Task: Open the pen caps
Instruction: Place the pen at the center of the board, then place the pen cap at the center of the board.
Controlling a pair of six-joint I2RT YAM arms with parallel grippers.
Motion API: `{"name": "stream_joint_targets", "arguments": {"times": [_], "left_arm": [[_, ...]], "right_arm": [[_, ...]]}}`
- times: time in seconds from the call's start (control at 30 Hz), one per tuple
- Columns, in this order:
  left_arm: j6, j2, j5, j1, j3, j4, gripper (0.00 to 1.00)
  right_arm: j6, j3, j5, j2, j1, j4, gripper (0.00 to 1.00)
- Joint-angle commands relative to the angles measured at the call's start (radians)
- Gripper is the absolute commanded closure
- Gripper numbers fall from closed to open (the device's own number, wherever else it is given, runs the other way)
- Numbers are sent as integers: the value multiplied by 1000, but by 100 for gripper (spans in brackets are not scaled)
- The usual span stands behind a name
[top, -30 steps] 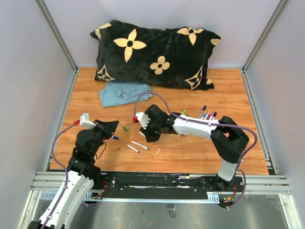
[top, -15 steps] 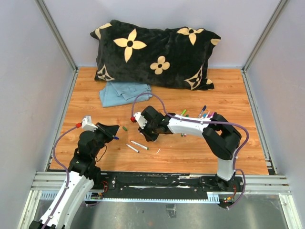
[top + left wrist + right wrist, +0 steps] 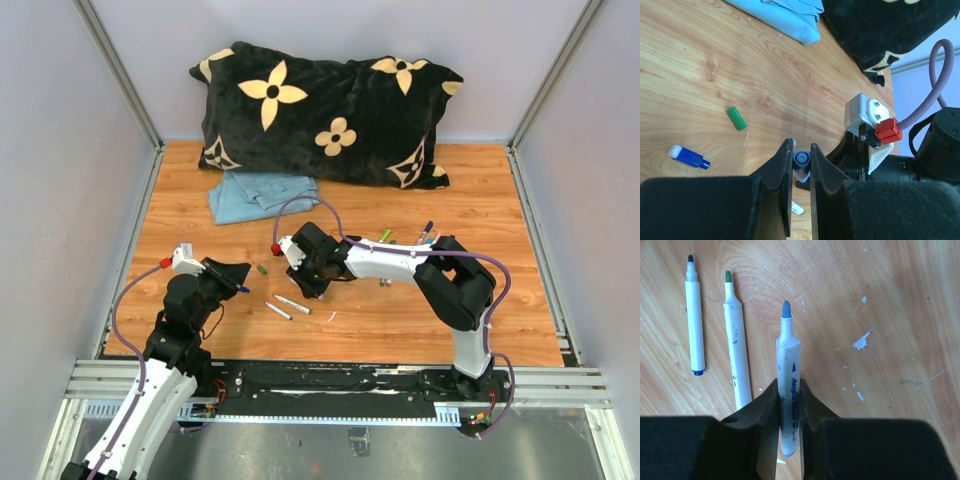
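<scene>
My left gripper is shut on a blue pen cap, seen end-on between its pads; in the top view this gripper hovers at the left of the table. My right gripper is shut on an uncapped blue-tipped pen, held low over the wood, and in the top view the right gripper sits mid-table. Two uncapped pens lie just left of it. A loose green cap and a loose blue cap lie on the table.
A group of capped pens lies right of centre behind the right arm. A folded blue cloth and a black flowered pillow fill the back. Metal rails edge the near side of the table.
The right arm has shifted only slightly, keeping the blue pen beside the two uncapped pens. The left gripper has drawn back slightly with the blue cap.
</scene>
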Motion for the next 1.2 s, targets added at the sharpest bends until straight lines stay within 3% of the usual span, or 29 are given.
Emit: {"name": "stream_joint_targets", "arguments": {"times": [0.0,0.47,0.8,1.03,1.17], "left_arm": [[6,-10,7,6,-6,-4,100],[-17,0,32,6,-13,21,100],[-58,64,119,6,-26,117,100],[-92,127,148,5,-37,181,100],[-115,136,126,-3,-45,211,100]], "right_arm": [[19,21,-13,19,7,-34,82],[1,42,-17,11,7,-63,73],[-103,55,-8,-134,0,-95,63],[-385,91,-240,-284,-80,-282,52],[-455,45,-383,-407,-210,-314,48]]}}
